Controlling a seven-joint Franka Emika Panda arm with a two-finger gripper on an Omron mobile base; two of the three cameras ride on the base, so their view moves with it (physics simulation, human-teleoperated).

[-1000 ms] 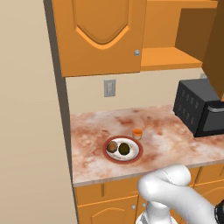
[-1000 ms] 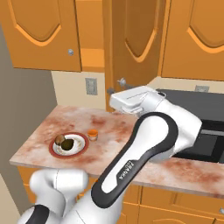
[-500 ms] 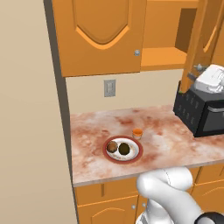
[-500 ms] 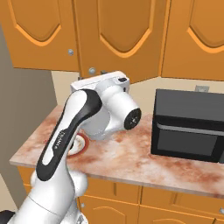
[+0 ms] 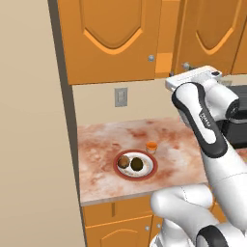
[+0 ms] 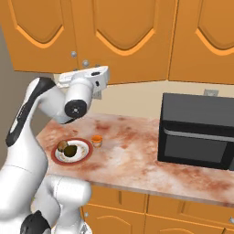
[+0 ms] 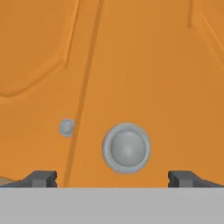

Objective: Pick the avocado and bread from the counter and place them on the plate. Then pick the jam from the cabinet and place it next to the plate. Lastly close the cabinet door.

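Observation:
The plate (image 5: 118,166) (image 6: 84,147) lies on the counter (image 5: 101,144) (image 6: 132,160). On it sit the reddish-brown bread (image 5: 124,161) (image 6: 61,146) and the darker avocado (image 5: 138,164) (image 6: 70,151). The small orange jam (image 5: 151,147) (image 6: 96,140) stands on the counter just beside the plate's rim. My gripper (image 7: 112,178) is open, right in front of the cabinet door (image 5: 207,34) (image 7: 148,65). That door's grey knob (image 7: 127,148) (image 5: 185,65) lies ahead between the fingertips (image 7: 41,178). In the left base view a narrow gap still shows between the doors.
A black microwave (image 6: 196,132) (image 5: 236,130) stands on the counter to the right of the plate. The neighbouring cabinet door (image 5: 111,38) is shut, with its own knob (image 5: 151,58) (image 7: 66,127). A wall outlet (image 5: 120,97) sits above the counter, and a beige wall (image 5: 34,144) bounds the left.
The cabinet door has swung from wide open to almost shut, hiding the shelf. My arm has swept left with it, and the hand now sits at the door front.

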